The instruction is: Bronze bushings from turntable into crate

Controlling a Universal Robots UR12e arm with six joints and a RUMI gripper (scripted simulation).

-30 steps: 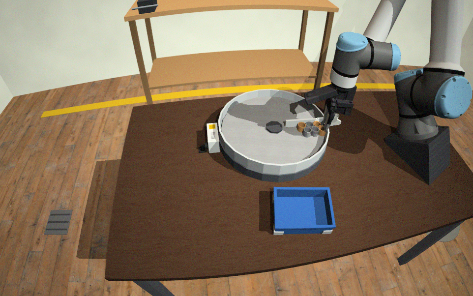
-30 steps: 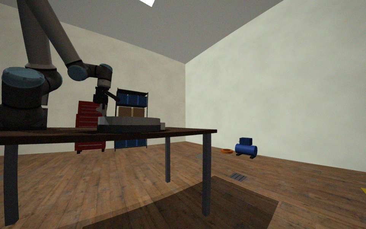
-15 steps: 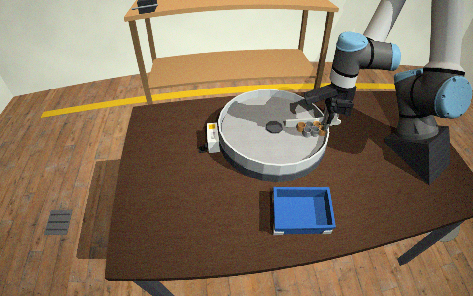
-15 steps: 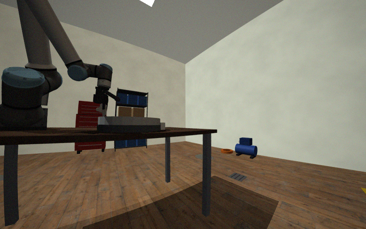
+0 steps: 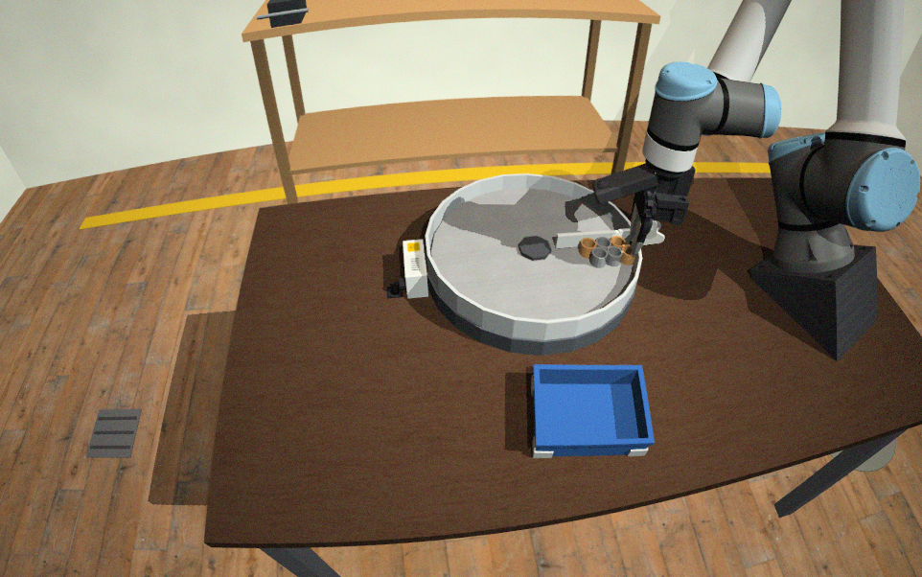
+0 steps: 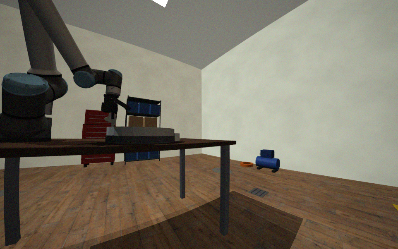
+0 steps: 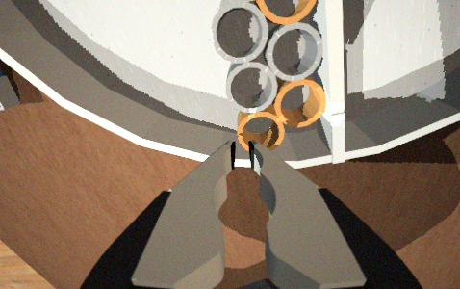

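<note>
The round grey turntable (image 5: 533, 262) holds a cluster of bushings at its right edge, beside a white divider bar (image 7: 333, 77). Three are bronze (image 7: 262, 134) (image 7: 300, 102) (image 7: 286, 7) and three are steel (image 7: 251, 87) (image 7: 293, 50) (image 7: 240, 31). My gripper (image 7: 242, 143) hangs over the rim, just above the nearest bronze bushing's near wall. Its fingers are shut to a thin slit with nothing between them. In the top view the gripper (image 5: 636, 245) stands over the same cluster (image 5: 605, 250). The blue crate (image 5: 589, 409) sits empty near the table's front.
A dark hub (image 5: 533, 246) sits at the turntable's middle. A white control box (image 5: 414, 266) stands against its left side. The robot base (image 5: 818, 299) is at the right. A wooden shelf (image 5: 449, 122) stands behind the table.
</note>
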